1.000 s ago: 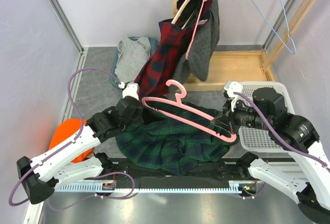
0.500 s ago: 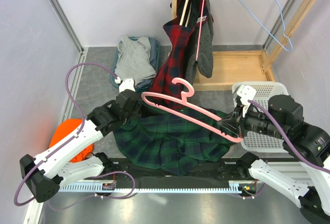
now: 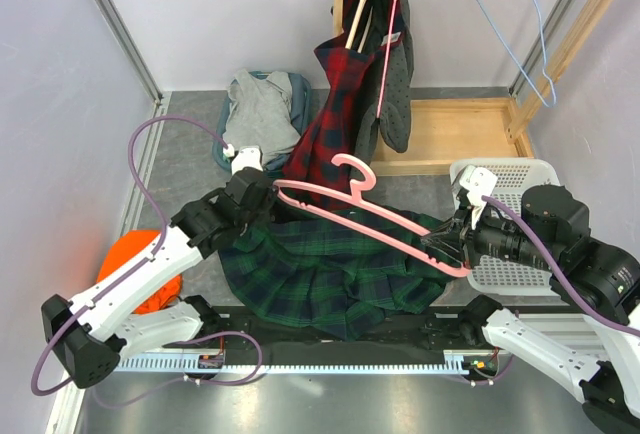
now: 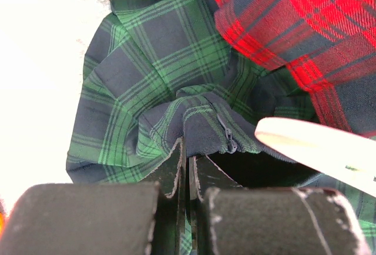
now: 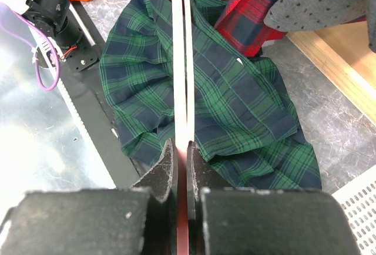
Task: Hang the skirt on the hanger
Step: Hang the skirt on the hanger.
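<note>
In the top view the orange cloth [image 3: 125, 254] is partly covered by the left arm [image 3: 140, 289], the white basket [image 3: 500, 272] by the right arm [image 3: 560, 244]. In the left wrist view the pink hanger [image 4: 317, 146] is washed out (only a pale bar) and cut off at the right edge; the near part of the skirt [image 4: 158, 90] is hidden behind the left gripper [image 4: 188, 149].

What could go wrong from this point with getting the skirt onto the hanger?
The left claw pinches only a small bunch of the green skirt near its zip; the cloth could slip free. The right claw grips the pink hanger at one end only, so it may twist under load. The red plaid garment hangs right beside the hanger's free end and could snag.
</note>
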